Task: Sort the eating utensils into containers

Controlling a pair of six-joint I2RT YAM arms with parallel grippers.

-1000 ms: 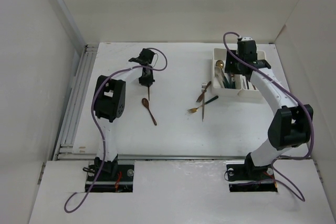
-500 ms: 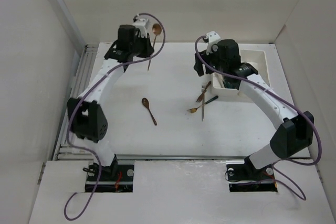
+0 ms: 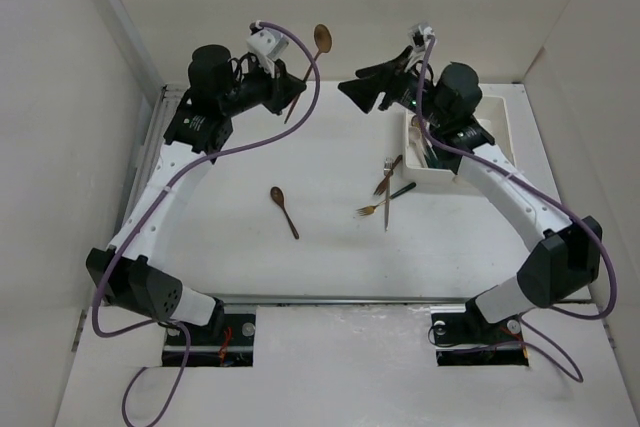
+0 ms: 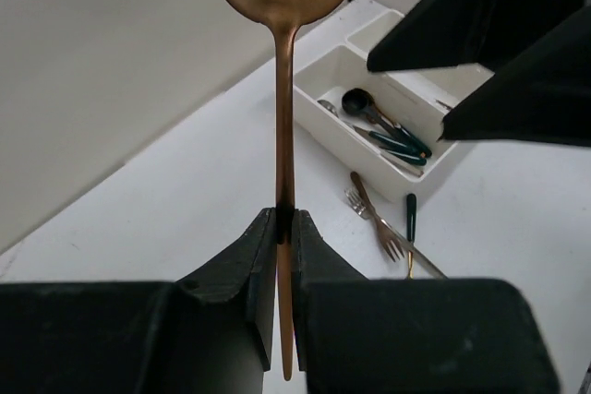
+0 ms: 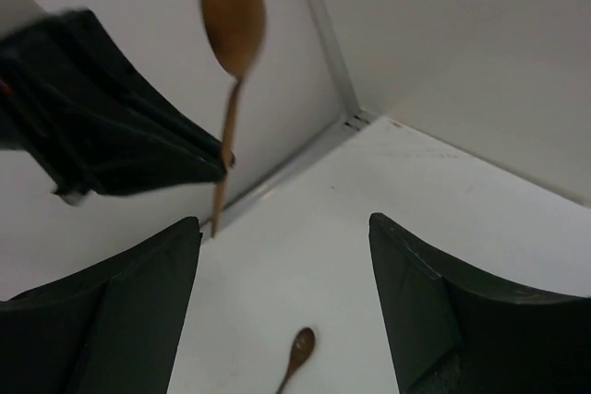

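Note:
My left gripper (image 3: 298,90) (image 4: 284,219) is shut on the handle of a copper spoon (image 3: 321,38) (image 4: 284,136) and holds it bowl-up, high above the table's back. My right gripper (image 3: 352,95) (image 5: 284,228) is open and empty. It points left at that spoon (image 5: 233,16), a short way off. Its dark fingers (image 4: 499,25) show in the left wrist view. A second copper spoon (image 3: 283,209) (image 5: 296,352) lies on the table. Three forks (image 3: 385,192) (image 4: 379,223), one green-handled (image 4: 410,219), lie crossed beside the white joined bins (image 3: 470,172) (image 4: 342,145). The nearer bin holds several green-handled utensils (image 4: 388,131).
White enclosure walls stand close on the left, back and right. A metal rail (image 3: 150,177) runs along the table's left edge. Purple cables (image 3: 300,57) loop off both wrists. The bins sit at the back right corner.
My left arm lifted the copper spoon up and to the right. My right gripper left the bins, swung left and now faces the spoon with its jaws open.

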